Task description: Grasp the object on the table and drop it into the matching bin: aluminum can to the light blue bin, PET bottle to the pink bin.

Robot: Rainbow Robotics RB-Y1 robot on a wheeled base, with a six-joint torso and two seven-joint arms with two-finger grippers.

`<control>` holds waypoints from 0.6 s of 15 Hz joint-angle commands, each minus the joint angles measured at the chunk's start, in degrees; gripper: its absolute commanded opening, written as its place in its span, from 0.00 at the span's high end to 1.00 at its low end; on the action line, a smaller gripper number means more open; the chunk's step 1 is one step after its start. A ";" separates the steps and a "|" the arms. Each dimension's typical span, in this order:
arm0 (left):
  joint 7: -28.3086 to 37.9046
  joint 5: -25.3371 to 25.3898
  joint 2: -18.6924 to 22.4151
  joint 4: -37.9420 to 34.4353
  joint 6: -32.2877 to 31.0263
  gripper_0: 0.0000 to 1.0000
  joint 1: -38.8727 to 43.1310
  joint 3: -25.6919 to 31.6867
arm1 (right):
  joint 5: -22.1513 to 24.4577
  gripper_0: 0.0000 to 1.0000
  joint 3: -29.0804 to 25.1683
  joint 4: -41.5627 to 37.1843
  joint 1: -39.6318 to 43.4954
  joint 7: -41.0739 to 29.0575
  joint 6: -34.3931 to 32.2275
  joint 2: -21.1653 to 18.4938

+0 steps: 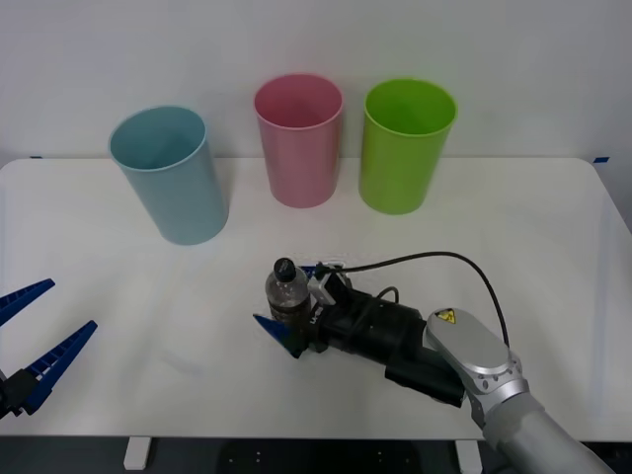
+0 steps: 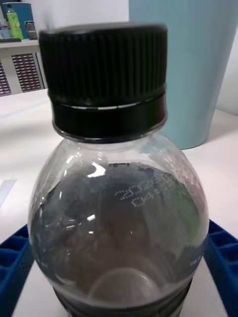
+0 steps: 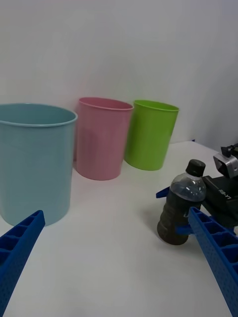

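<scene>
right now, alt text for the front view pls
The right gripper straddles an upright PET bottle on the white table. Behind stand light blue, pink and green bins; the left gripper waits open.

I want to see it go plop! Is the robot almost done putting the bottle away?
Not yet. Done: the right gripper has reached the PET bottle, with a blue finger on each side. In hand: the grasp, with the bottle upright on the table. Left: lifting it and dropping it into the pink bin. The left gripper waits, open.
</scene>
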 commanded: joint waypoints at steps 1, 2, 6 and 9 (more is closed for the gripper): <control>0.00 0.00 0.00 0.00 0.00 0.00 0.00 0.00 | -0.02 1.00 0.01 -0.08 0.00 0.10 0.59 0.00; 0.00 0.00 0.00 0.00 0.00 0.00 0.00 0.00 | -0.02 1.00 0.01 0.01 0.00 0.01 0.76 0.00; 0.00 0.00 0.00 0.00 0.00 0.00 0.00 0.00 | -0.29 1.00 0.01 0.01 0.00 0.01 1.38 0.00; 0.00 0.00 0.00 0.00 0.00 0.00 0.00 0.00 | -0.29 1.00 0.01 -0.61 0.00 -0.34 1.47 0.00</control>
